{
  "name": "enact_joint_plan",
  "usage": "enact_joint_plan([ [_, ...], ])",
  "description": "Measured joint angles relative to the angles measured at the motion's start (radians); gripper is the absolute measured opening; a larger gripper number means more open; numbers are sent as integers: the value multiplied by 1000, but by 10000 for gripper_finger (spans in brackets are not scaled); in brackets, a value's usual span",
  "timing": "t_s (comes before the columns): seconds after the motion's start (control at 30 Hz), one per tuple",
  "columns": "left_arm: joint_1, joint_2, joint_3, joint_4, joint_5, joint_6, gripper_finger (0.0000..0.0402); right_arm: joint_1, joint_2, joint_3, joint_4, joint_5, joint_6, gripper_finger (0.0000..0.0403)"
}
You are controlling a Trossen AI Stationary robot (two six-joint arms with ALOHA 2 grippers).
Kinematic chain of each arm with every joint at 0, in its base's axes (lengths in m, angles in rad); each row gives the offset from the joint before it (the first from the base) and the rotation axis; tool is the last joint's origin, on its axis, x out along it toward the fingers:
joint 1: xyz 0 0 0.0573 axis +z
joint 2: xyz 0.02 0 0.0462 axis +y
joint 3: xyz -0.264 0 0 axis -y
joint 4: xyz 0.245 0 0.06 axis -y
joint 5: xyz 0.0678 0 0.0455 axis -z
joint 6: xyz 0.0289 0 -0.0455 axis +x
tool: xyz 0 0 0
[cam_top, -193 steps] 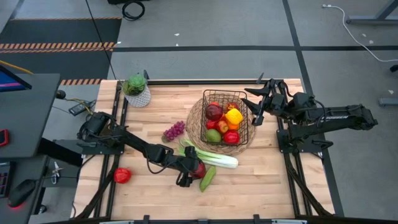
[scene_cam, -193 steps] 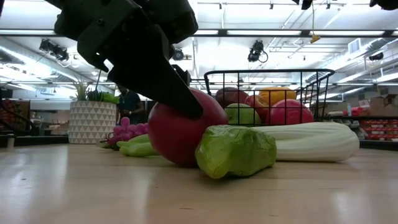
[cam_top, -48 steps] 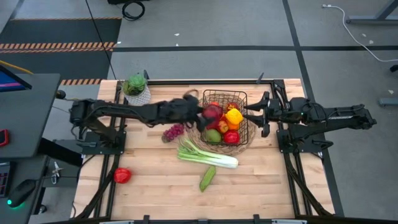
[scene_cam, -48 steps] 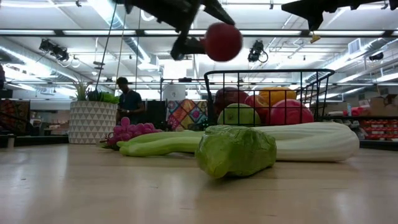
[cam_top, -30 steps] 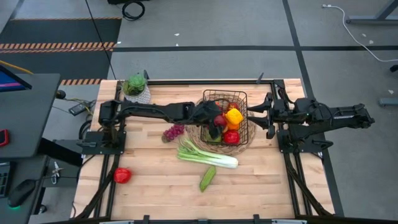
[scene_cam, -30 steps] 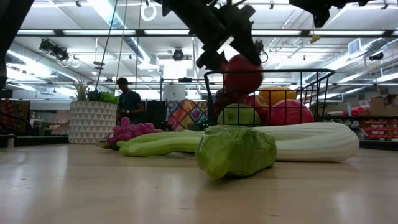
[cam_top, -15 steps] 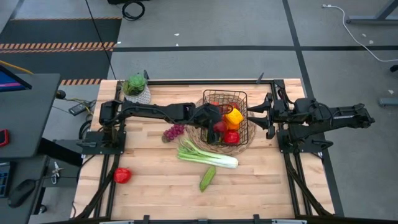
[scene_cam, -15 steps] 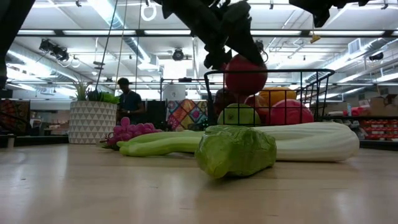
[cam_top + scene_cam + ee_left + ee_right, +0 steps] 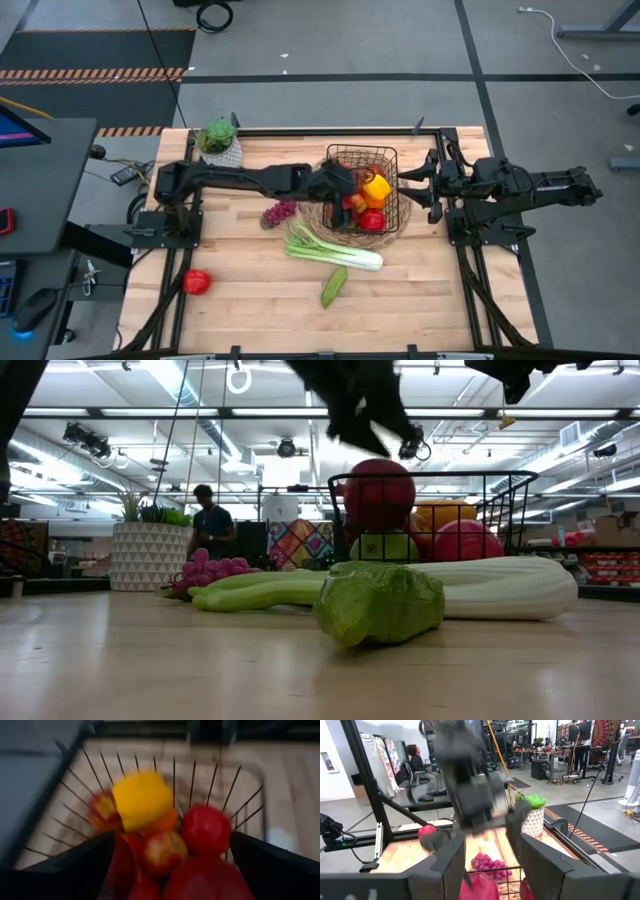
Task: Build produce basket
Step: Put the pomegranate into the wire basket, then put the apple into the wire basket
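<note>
The black wire basket (image 9: 392,170) stands on a round straw mat and holds a yellow pepper (image 9: 376,187), red apples and other fruit. My left gripper (image 9: 343,190) hangs open over the basket's left half. A red apple (image 9: 378,490) lies just below its fingers on top of the other fruit; it also shows in the left wrist view (image 9: 200,880). My right gripper (image 9: 432,186) waits open beside the basket's right side. A leek (image 9: 335,250), a cucumber (image 9: 333,286), grapes (image 9: 279,211) and a red pepper (image 9: 196,282) lie on the table.
A potted plant (image 9: 218,143) stands at the far left corner. The leek and cucumber lie just near of the basket, the grapes to its left. A person (image 9: 208,518) shows in the room behind the table.
My left gripper has brought the red apple down into the basket's left half, let go of it and drawn up a little. The apple has sunk onto the fruit in the basket.
</note>
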Motion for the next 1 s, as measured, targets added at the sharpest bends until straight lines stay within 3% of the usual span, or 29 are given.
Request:
enact_joint_plan([
  [0.13,-37,-50,57,-65,-33,105,400,0,0,0,25,1,-28,187],
  [0.3,-148,-109,19,-200,-273,87,400,0,4,0,72,2,-110,187],
  [0.4,-232,-150,-35,-295,-388,-3,400,-2,10,0,106,2,-167,187],
  [0.63,-410,-235,-196,-515,-393,-392,400,-3,20,0,247,2,-278,187],
  [0.77,-525,-266,-267,-615,-295,-614,400,-4,25,1,322,2,-314,187],
  [1.0,-694,-272,-271,-887,80,-1108,400,-5,50,1,404,-2,-392,187],
])
